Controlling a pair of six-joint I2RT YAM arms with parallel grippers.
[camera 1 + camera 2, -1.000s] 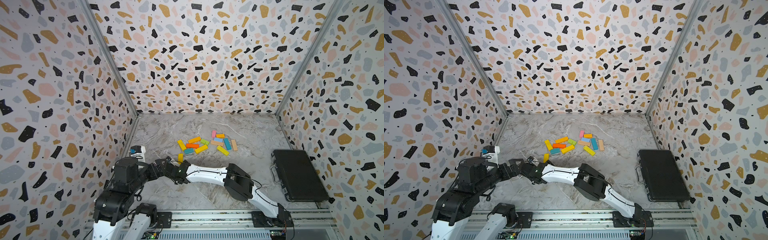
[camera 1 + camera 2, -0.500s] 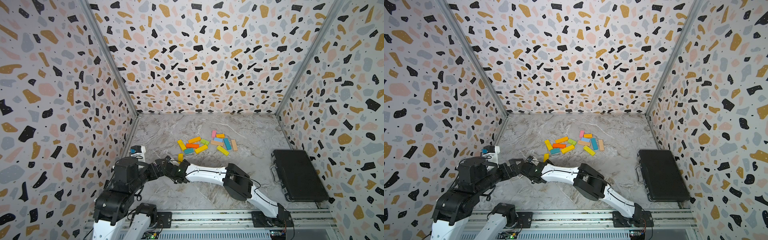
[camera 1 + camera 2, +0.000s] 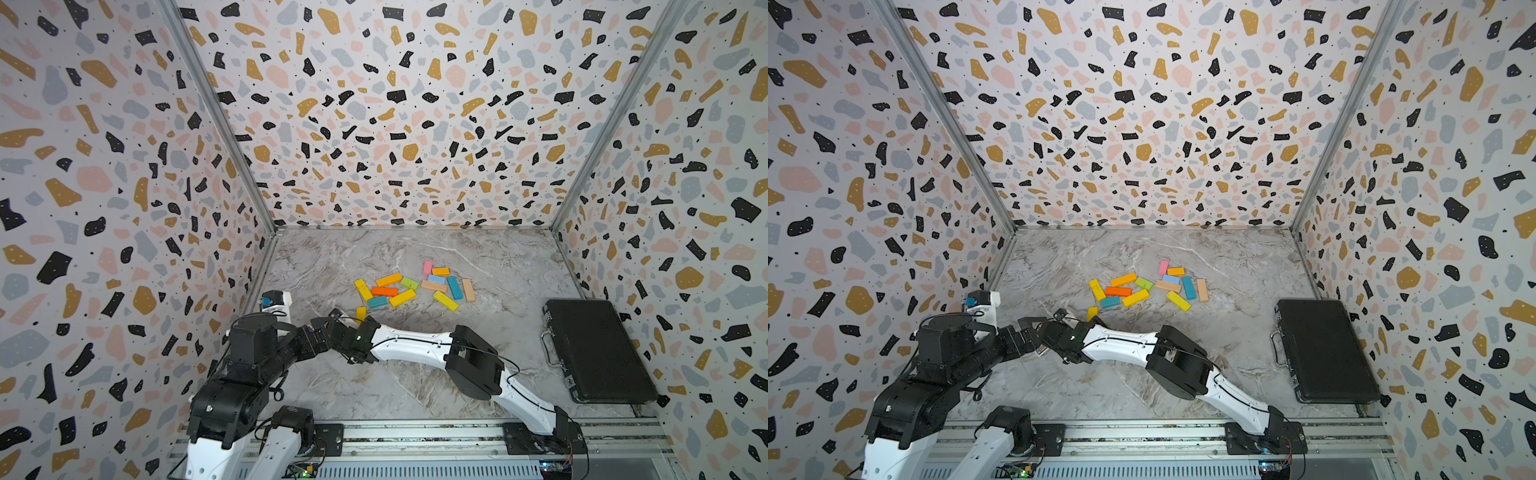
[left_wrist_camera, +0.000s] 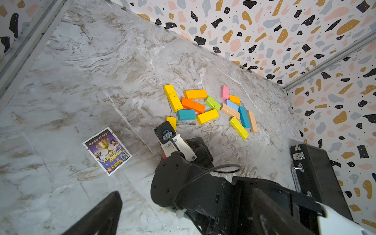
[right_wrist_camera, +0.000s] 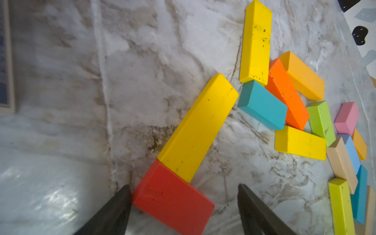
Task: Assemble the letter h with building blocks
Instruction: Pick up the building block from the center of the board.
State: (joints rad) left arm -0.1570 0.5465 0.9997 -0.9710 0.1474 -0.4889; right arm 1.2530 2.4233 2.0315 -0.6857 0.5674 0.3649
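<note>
Blocks (image 3: 411, 287) lying loose mid-table, R gripper (image 5: 183, 185) straddling red block (image 5: 173, 203)

L gripper (image 3: 1036, 334) is hanging low near the front-left of the table (image 3: 374, 253), jaws standing wide apart w/ nothing btwn them; from its wrist cam both fingers are showing. A printed card (image 4: 107, 150) is lying flat on the marble, apart from the blocks. Just right of L gripper, R gripper is reaching in across the front, jaws spread wide & not clamping: one finger (image 5: 114, 209) is touching a corner of the red block, the other is standing clear of it. Red block is lying flat, touching the end of a long yellow block (image 5: 198, 126); the two are making a corner. In both top views the R wrist is hiding the red block. Further right, the rest are lying flat & jumbled, many touching: yellow, orange, teal, green, pink, lt blue, plain wood. At far right a shut black case (image 3: 598, 353) is lying near the side wall, well apart from the blocks.
</note>
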